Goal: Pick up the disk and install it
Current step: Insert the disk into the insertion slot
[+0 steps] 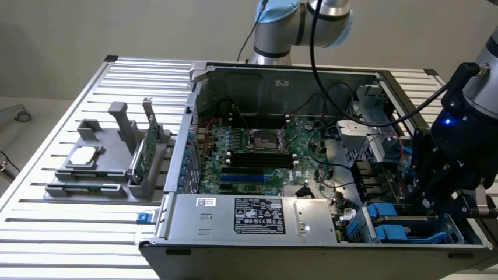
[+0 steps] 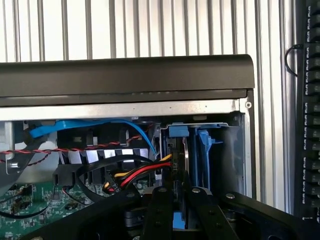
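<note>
**Q:** What is the biggest thing under you?

**A:** A slatted metal table [image 1: 46, 233]. Its pale ribs are bare along the exterior view's left, and a plain beige wall stands behind it. On the table lies the open computer case [image 1: 280, 76], lid off, its walls a raised rim all round.

**Q:** Where is there room to move?

**A:** Over the motherboard [image 1: 257, 146] the case is wide open. At the exterior view's left, well apart from the case, stands a grey holder [image 1: 101, 175]. My corner is tight. The drive bay [image 1: 393, 224] sits in the near corner at the exterior view's right. The case's front and side walls hem it in, and the boxy power supply [image 1: 257, 219] is just beside it.

**Q:** And your claw?

**A:** My claw [image 1: 444, 204] hangs over that bay, reaching down into it. In the wrist view my fingers [image 2: 159, 210] are drawn close, clenched on the disk [image 2: 180, 220]. It stands on edge between them, with blue rail showing in the gap. How deep it sits I cannot tell. A blue carrier [image 2: 205, 155] stands just beside it, against the side wall.

**Q:** Does anything crowd the slot?

**A:** Red, yellow and black wires [image 2: 145, 170] loop in near the disk's side. A blue cable [image 2: 100, 124] arcs above them.

**Q:** What are the smallest things?

**A:** They are on the holder: a square silver chip [image 1: 84, 154] lying flat and a green card [image 1: 146, 146] standing on edge.
</note>
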